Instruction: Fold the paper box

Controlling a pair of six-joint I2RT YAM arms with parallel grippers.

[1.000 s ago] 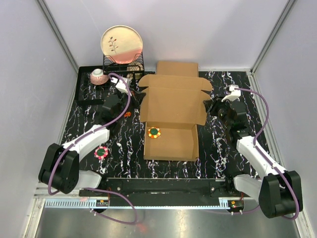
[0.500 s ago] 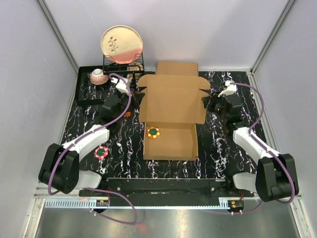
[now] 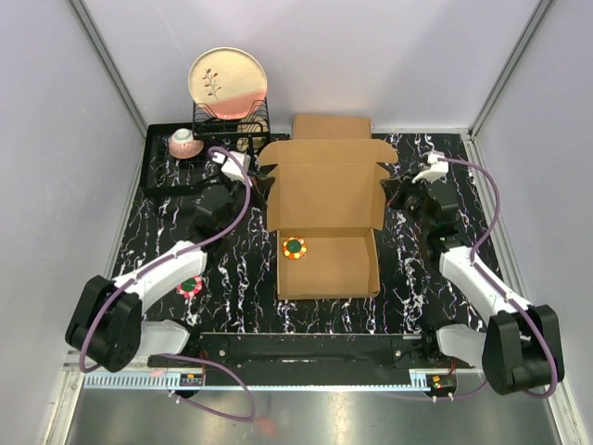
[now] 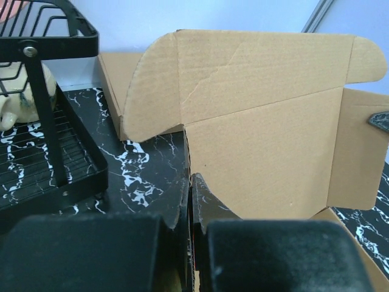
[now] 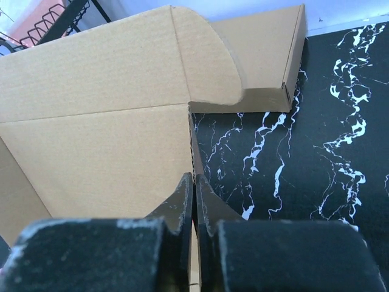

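The paper box (image 3: 324,199) lies in the middle of the table, a brown cardboard mailer with its shallow base toward me and its lid raised at the back. My left gripper (image 3: 263,182) is shut on the lid's left edge. In the left wrist view its tips (image 4: 192,188) pinch the thin cardboard edge of the box (image 4: 267,158). My right gripper (image 3: 389,196) is shut on the lid's right edge. In the right wrist view its tips (image 5: 194,185) close on the edge of the box (image 5: 97,146) just below a rounded tab.
A second, made-up cardboard box (image 3: 331,127) stands right behind the lid. A black dish rack (image 3: 230,116) with a plate (image 3: 228,82) and a pink cup (image 3: 183,142) sits at the back left. One round flower-like disc (image 3: 295,247) lies inside the base, another (image 3: 190,285) by the left arm.
My right gripper has closed on the lid's right edge. The left arm has swung right with the lid's left edge, and the whole box has shifted slightly right.
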